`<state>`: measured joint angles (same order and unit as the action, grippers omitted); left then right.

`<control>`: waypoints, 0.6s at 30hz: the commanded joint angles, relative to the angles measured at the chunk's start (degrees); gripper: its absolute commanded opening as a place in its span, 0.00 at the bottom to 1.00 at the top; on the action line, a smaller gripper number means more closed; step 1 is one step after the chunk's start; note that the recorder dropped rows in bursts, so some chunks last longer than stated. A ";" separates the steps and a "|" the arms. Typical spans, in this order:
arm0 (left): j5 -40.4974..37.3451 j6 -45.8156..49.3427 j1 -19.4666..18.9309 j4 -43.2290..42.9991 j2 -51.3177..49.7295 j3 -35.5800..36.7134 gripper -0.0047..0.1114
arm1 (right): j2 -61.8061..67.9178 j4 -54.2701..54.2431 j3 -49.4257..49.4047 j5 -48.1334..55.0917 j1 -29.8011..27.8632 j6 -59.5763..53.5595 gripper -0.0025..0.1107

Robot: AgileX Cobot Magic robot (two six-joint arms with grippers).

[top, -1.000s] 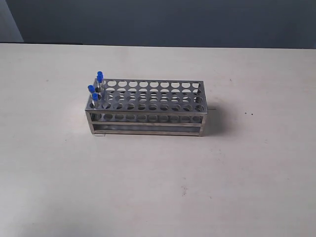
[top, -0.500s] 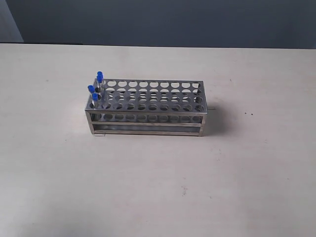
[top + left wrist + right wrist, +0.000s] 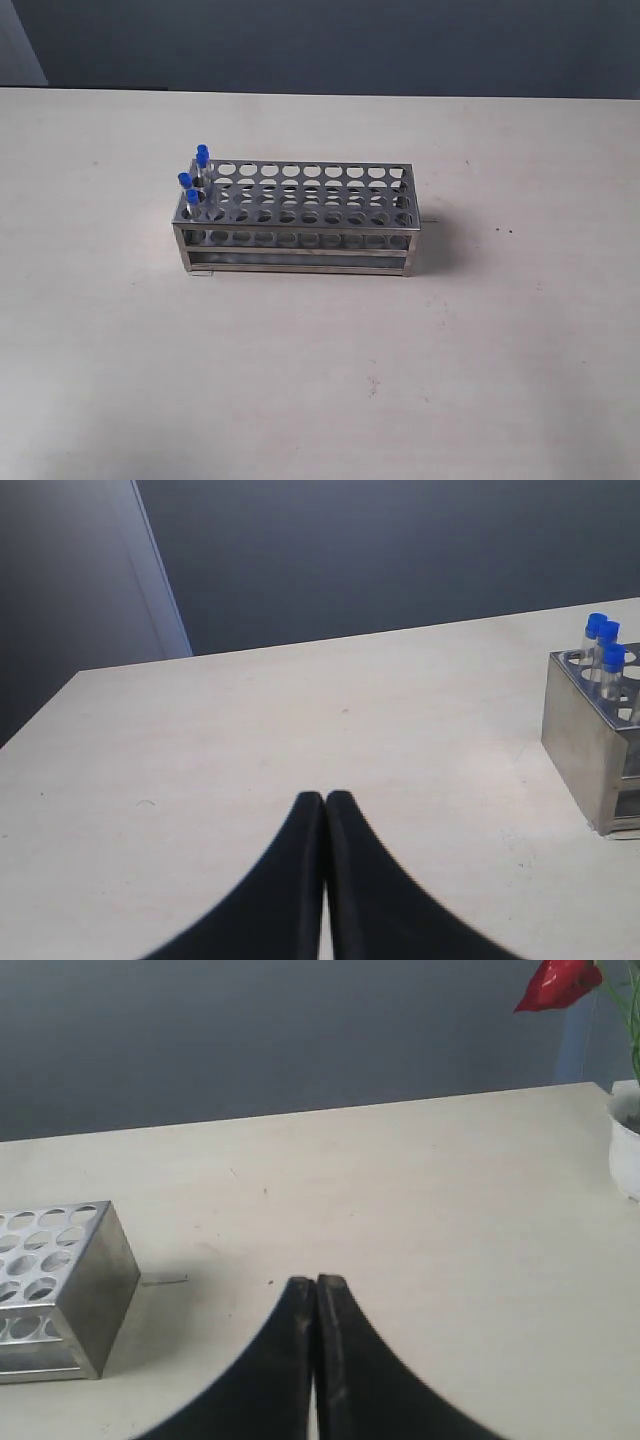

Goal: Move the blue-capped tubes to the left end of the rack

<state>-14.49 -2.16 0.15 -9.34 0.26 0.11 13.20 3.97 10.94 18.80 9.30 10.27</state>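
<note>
Blue-capped tubes (image 3: pixel 192 197): upright in the holes at the left end of the rack (image 3: pixel 300 215).

Table (image 3: pixel 320 380): broad, pale, matte, flecked with a few dark specks. Dark grey-blue wall (image 3: pixel 330 45) behind its far edge.

Rack: shiny steel, open-sided, long side toward the exterior camera, a little left of the table's middle. Top plate pierced with rows of round holes, every hole past the left end showing open. Same rack (image 3: pixel 585 730) at the edge of the left wrist view, tubed end nearest. Rack (image 3: pixel 60 1290) again in the right wrist view, opposite end nearest.

Left gripper (image 3: pixel 325 800): black fingers pressed tip to tip, gripping nothing, over bare table, well apart from the rack.

Right gripper (image 3: pixel 316 1282): likewise pinched closed and holding nothing, well apart from the rack's right end.

Pot (image 3: pixel 625 1150): white, cut off by the edge of the right wrist view, with a green stem and a red flower (image 3: pixel 553 982).

Tubes again: slim, clear, caps bright blue and standing above the top plate. Three caps countable from the left wrist camera (image 3: pixel 607 632); a fourth cannot be told for sure.

Thin grey sliver (image 3: pixel 165 1281): flat on the table, just beside the rack's right end.
</note>
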 commanded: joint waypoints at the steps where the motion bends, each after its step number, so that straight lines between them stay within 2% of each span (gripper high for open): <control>1: 0.77 -0.20 0.39 0.04 -0.26 -0.11 0.04 | -6.97 0.80 -6.85 -3.69 -0.33 -0.75 0.02; 7: 0.77 -0.20 0.39 0.04 -0.26 -0.11 0.04 | -9.62 0.18 -10.60 -4.14 -0.60 -2.38 0.02; 13: 0.77 -0.20 0.39 0.04 -0.26 -0.11 0.04 | -9.62 -3.33 -10.69 -2.16 -0.60 -9.88 0.02; 18: 0.77 -0.20 0.39 0.04 -0.26 -0.11 0.04 | -9.62 -3.43 -10.81 -0.23 -0.60 -10.63 0.02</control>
<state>-14.49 -2.16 0.15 -9.34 0.26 0.11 3.86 0.83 0.46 17.66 8.95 0.65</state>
